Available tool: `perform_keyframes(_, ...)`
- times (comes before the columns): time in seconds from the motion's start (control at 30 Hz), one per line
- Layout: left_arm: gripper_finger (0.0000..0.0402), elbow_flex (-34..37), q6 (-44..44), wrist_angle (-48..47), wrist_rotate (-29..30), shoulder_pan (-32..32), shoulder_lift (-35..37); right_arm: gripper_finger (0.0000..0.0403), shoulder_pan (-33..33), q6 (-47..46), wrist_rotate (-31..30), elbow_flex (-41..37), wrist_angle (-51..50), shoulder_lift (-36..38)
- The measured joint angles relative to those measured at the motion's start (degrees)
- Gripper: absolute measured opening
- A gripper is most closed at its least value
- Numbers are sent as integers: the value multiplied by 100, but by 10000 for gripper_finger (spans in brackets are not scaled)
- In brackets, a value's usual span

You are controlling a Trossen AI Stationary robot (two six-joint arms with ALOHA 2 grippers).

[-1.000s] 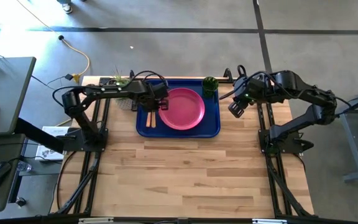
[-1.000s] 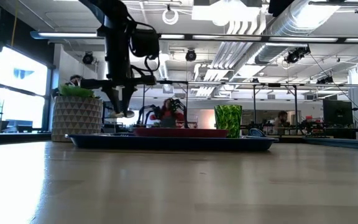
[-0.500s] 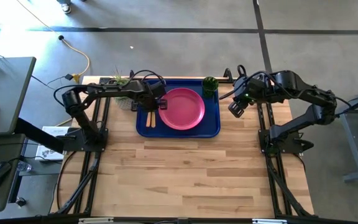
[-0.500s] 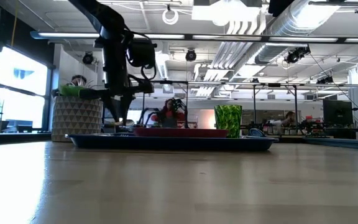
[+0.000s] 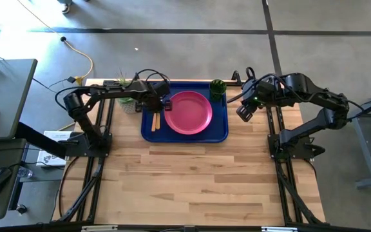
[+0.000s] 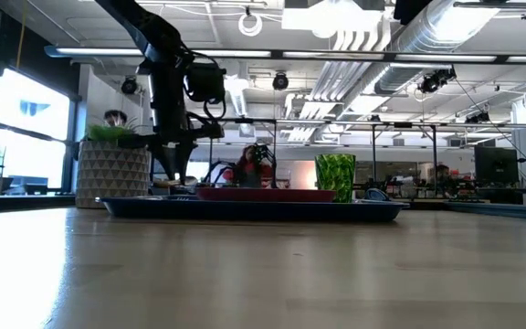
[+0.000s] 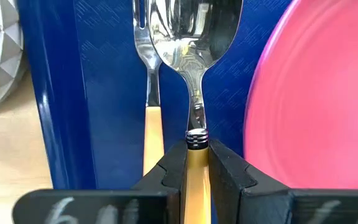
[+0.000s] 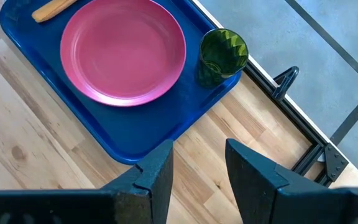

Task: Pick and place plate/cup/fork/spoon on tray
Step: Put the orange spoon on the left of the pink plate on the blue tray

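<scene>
The dark blue tray lies at the table's far middle. On it are the pink plate, the green cup at its far right corner, and the fork along its left side. My left gripper is low over the tray's left part, shut on the spoon, which lies beside the fork with its bowl toward the far edge. My right gripper is open and empty, above the table just right of the tray. My left gripper pinches the spoon's orange-tan handle between its two fingers, just behind the metal neck. The fingers come from above, pointing down, and lie across the handle. The spoon lies level and low over the tray, between fork and plate; whether it rests on the tray I cannot tell.
A plant in a pale patterned pot stands just left of the tray, close to my left arm. The wooden table stretches toward its near edge. People show far off in the room behind.
My left gripper has gone down toward the tray and a little toward the table's left edge, still shut on the spoon. The spoon, held above the tray before, is now down beside the fork.
</scene>
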State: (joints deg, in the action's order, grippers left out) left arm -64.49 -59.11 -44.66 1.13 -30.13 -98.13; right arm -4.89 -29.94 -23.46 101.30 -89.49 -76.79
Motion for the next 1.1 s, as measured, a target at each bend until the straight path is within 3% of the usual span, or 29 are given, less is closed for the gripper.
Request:
perform_keyframes(0.37,35,0,115,340,-330,17,-413,138,0,-107,0,0,19,-1)
perform_keyframes(1.1,35,-9,120,510,-360,-24,-804,138,0,-109,0,0,19,1)
